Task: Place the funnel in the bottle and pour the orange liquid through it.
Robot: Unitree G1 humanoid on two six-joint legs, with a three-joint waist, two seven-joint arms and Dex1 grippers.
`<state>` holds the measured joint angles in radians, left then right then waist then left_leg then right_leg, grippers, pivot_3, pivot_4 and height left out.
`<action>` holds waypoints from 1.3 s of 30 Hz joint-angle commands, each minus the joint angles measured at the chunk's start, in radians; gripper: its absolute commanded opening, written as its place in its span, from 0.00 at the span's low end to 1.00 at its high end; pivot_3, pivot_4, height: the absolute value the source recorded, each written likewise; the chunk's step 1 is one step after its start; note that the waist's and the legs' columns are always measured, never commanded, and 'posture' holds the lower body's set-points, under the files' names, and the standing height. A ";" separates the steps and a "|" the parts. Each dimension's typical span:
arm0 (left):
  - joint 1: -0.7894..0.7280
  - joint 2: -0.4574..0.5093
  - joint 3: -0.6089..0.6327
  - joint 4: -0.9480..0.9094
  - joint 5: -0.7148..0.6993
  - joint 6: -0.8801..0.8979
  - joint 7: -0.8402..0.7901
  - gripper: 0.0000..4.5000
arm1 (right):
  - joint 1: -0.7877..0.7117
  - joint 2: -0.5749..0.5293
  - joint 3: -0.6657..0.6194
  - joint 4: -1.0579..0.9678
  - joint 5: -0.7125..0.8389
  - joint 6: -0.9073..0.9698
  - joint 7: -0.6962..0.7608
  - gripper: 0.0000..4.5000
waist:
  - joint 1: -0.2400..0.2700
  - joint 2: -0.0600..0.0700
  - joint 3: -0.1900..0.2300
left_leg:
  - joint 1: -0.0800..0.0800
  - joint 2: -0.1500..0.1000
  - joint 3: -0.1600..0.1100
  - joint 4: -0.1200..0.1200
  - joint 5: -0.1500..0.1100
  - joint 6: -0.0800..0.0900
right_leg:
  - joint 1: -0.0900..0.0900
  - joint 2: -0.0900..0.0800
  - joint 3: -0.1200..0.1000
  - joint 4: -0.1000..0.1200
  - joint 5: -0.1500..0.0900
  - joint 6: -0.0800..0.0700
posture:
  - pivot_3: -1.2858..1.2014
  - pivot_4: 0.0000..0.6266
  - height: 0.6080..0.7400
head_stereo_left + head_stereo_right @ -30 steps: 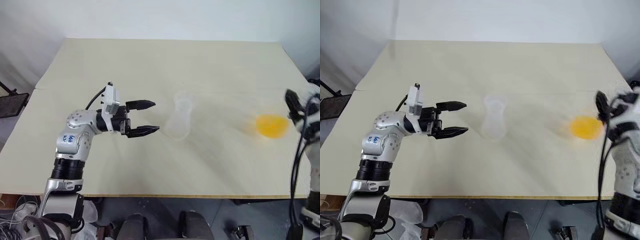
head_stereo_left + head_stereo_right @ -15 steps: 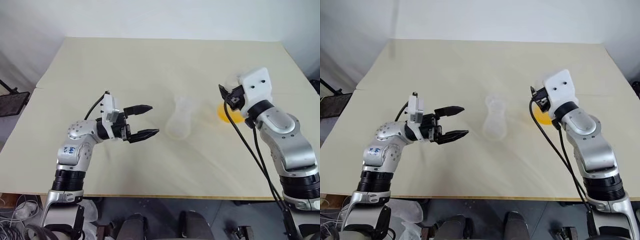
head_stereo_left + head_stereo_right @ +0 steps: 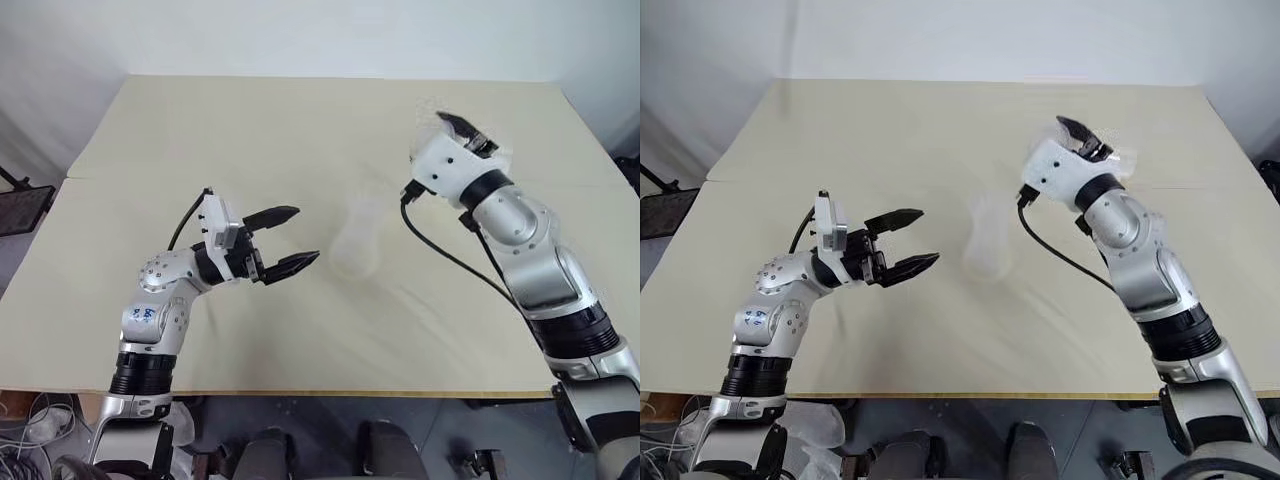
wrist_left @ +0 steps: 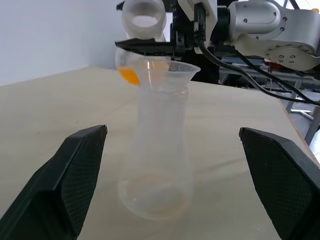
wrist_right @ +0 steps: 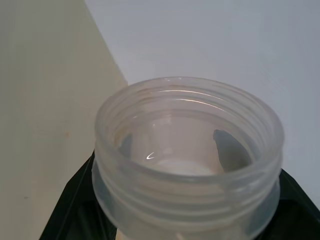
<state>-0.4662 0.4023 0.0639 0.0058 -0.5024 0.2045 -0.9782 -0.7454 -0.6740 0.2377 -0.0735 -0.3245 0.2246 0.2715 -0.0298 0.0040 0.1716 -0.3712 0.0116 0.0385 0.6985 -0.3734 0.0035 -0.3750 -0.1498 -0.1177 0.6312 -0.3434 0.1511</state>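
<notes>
The funnel point(image 4: 166, 70) is sitting in the bottle point(image 4: 159, 155), standing mid-tabletop point(image 3: 300, 130). The right pincer point(image 3: 462, 130) is clamping a larger flask point(image 5: 187, 150) holding the orange liquid point(image 4: 130, 75); the left pincer point(image 3: 283, 240) is gaping beside the bottle. Tip slowly, with the lip centred over the funnel.
</notes>
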 commanded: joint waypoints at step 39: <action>-0.001 -0.017 -0.035 -0.049 -0.007 -0.027 0.017 1.00 | 0.008 -0.011 0.001 0.022 -0.370 -0.369 -0.007 0.55 | -0.002 0.000 0.000 | 0.000 0.000 0.000 0.000 0.000 0.000 | 0.000 0.000 0.000 0.000 0.000 0.000 | 0.52 0.24 1.00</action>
<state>-0.4641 0.3902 0.0232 -0.0015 -0.5024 0.1931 -0.9614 -0.7266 -0.6660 0.2663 -0.0311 -0.6845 -0.1228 0.2870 -0.0315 0.0041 0.1716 -0.3712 0.0119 0.0385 0.6985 -0.3734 0.0035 -0.3750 -0.1497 -0.1175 0.6308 -0.3434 0.1511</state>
